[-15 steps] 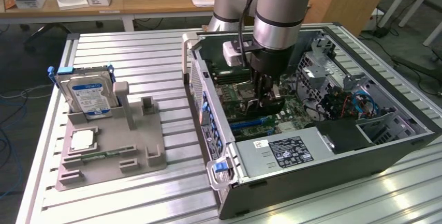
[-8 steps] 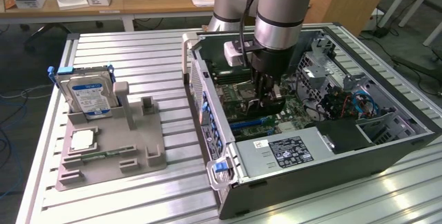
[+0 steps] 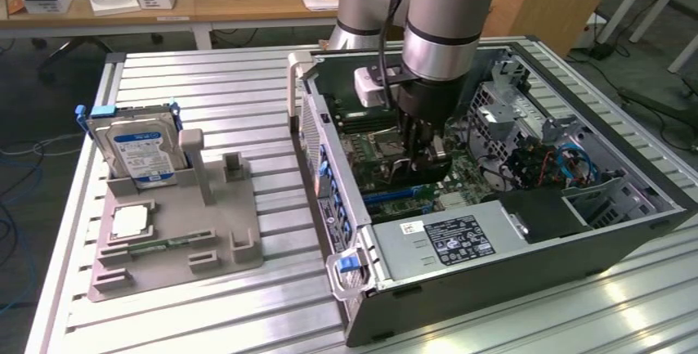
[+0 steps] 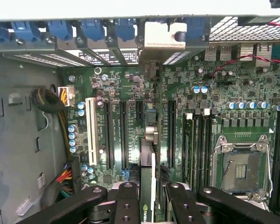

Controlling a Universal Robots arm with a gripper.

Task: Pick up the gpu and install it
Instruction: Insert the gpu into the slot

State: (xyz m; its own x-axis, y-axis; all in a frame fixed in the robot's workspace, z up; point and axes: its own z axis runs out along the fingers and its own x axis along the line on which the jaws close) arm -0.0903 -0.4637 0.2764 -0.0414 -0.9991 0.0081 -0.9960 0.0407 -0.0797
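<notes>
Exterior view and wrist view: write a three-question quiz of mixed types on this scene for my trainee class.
1. True or false: the hard drive stands upright in the grey holder, outside the computer case.
2. The jaws grip: A the hard drive, B the gpu, C nothing?
3. Fill in: the processor socket on the motherboard is ____.
Key: 1 true; 2 B; 3 empty.

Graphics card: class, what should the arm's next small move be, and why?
Probably ease the graphics card straight down: the jaws hold it edge-on above the motherboard, beside the long black slots, and it seems not yet seated.
</notes>
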